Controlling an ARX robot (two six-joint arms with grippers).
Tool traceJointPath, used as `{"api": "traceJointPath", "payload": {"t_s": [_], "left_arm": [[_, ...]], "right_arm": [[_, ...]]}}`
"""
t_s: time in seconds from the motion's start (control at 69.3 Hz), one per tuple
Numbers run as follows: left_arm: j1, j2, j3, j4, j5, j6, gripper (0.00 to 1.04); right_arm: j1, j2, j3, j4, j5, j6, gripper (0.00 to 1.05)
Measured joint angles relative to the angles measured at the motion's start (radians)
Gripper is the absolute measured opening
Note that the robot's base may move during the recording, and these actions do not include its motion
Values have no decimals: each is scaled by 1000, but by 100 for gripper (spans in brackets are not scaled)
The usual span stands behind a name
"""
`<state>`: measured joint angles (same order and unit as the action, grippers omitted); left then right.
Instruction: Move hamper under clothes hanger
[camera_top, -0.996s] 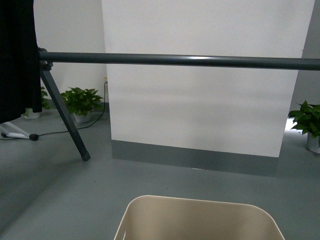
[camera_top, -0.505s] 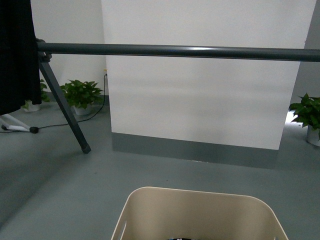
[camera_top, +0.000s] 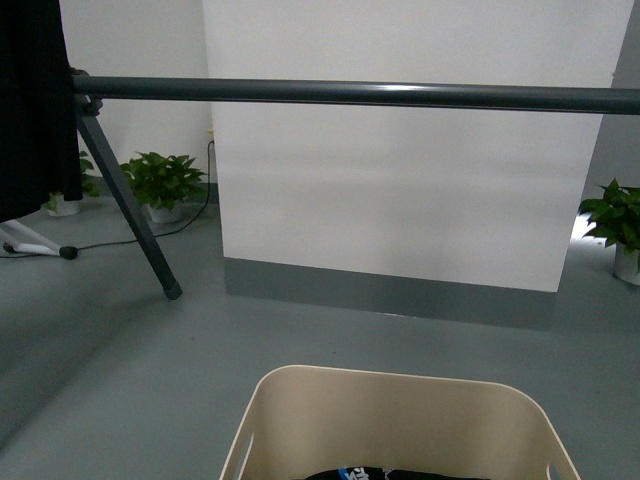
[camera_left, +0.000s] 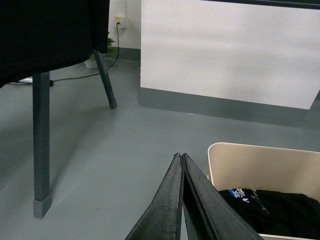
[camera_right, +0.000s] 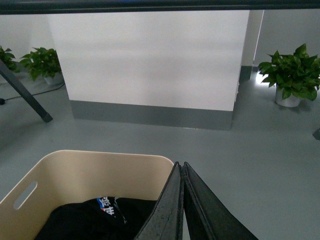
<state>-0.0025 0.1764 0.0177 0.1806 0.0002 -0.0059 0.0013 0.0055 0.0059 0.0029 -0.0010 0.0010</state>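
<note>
The hamper (camera_top: 400, 425) is seen at 6 o'clock in the front view, on the grey floor (camera_top: 120, 380), with only its far wall and rounded corners showing. Slot handles are cut near its rim on both sides. A black garment (camera_left: 272, 210) with a small blue and white print lies inside it.

The hanger (camera_top: 350, 93) is set beyond the hamper: its long bar runs from 9 to 3 o'clock across the upper part of the front view, and a slanted leg (camera_top: 125, 205) drops from the bar's end at 10 o'clock to the floor. The hamper is on the near side of the bar, though it cannot be told from this angle whether any part of it is beneath it. A black cloth (camera_top: 35, 100) hangs at the bar's 10 o'clock end.

The left hand (camera_left: 180, 159) is pressed shut, its two dark fingers meeting at the tips, just beside the hamper's wall and outside it; nothing is held. The right hand (camera_right: 180, 166) is likewise closed tight on nothing, its tips at the hamper's rim.

A white panel (camera_top: 400, 190) with a grey base stands behind the hanger. Potted plants (camera_top: 160, 185) are placed on the floor at 9 and 3 o'clock.
</note>
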Motion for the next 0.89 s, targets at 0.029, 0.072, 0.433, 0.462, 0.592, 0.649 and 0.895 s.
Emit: {"api": "traceJointPath", "payload": {"t_s": [0.029, 0.072, 0.433, 0.462, 0.592, 0.649, 0.895], "left_arm": [[0, -20, 0, -21, 0, 0, 3], [0, -72, 0, -99, 0, 0, 3], [0, -171, 0, -179, 0, 0, 48], [0, -171, 0, -179, 0, 0, 53], [0, -171, 0, -179, 0, 0, 74], [0, -171, 0, -179, 0, 0, 85], [0, -171, 0, -179, 0, 1, 98]], "right_arm": [[0, 0, 0, -1, 0, 0, 2], [0, 0, 0, -1, 0, 0, 2], [0, -1, 0, -2, 0, -1, 57], [0, -1, 0, -2, 0, -1, 62], [0, -1, 0, -2, 0, -1, 83], [0, -1, 0, -2, 0, -1, 93], [0, -1, 0, -2, 0, -1, 97]]}}
